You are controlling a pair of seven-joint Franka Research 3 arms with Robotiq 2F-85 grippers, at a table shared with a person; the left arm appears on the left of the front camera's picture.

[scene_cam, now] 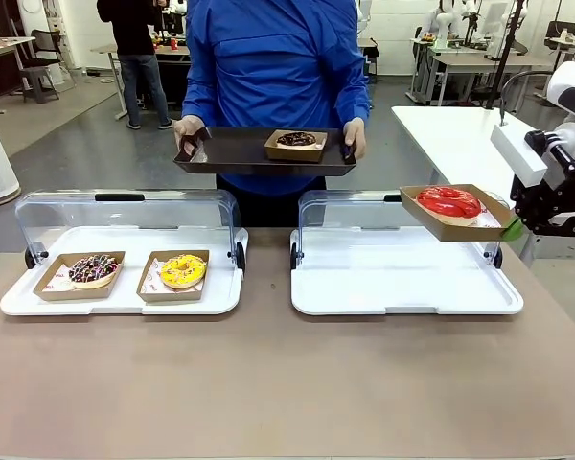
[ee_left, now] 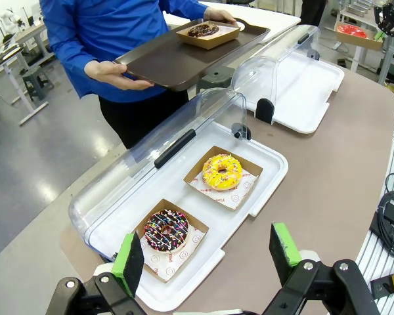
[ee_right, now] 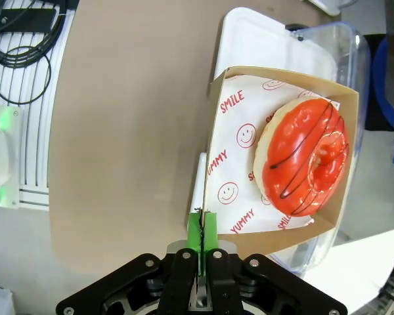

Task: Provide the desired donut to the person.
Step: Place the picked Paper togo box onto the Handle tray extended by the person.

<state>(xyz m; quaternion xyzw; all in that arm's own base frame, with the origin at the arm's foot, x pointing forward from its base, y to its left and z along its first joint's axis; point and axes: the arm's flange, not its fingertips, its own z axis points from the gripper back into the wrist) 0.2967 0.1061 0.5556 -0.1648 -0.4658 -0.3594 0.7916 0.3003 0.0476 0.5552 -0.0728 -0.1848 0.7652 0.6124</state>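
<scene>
Red-glazed donut [scene_cam: 449, 202] with thin dark stripes sits in a brown cardboard tray [scene_cam: 460, 228], held in the air above the far right corner of the right white display tray [scene_cam: 402, 287]. Right gripper [ee_right: 202, 231] has its green-padded fingers [ee_right: 194, 230] clamped together on the edge of that cardboard tray; from the wrist camera the paper liner reads SMILE and YUMMY with smiley faces. Cardboard tray tilts slightly, donut toward its far end from the grip.

Person [scene_cam: 273, 67] in a bright blue jacket stands at the far side of the surface [scene_cam: 268, 383], both hands holding a dark serving tray [scene_cam: 240, 153] at waist height. One hand [scene_cam: 187, 129] grips its left end, the other hand [scene_cam: 355, 134] its right end. On the serving tray is a small cardboard box with a chocolate donut [scene_cam: 296, 139].

Left white display tray [scene_cam: 125, 297] has its clear lid [scene_cam: 125, 216] swung back open. Inside, a chocolate sprinkled donut [scene_cam: 93, 269] on the left and a yellow sprinkled donut [scene_cam: 182, 270] just beside it on the right, each in its own cardboard box. Right display tray's clear lid [scene_cam: 350, 216] is also open.

Left gripper [ee_left: 210, 256] hovers short of the left display tray, fingers [ee_left: 128, 262] wide apart, nothing between them.
</scene>
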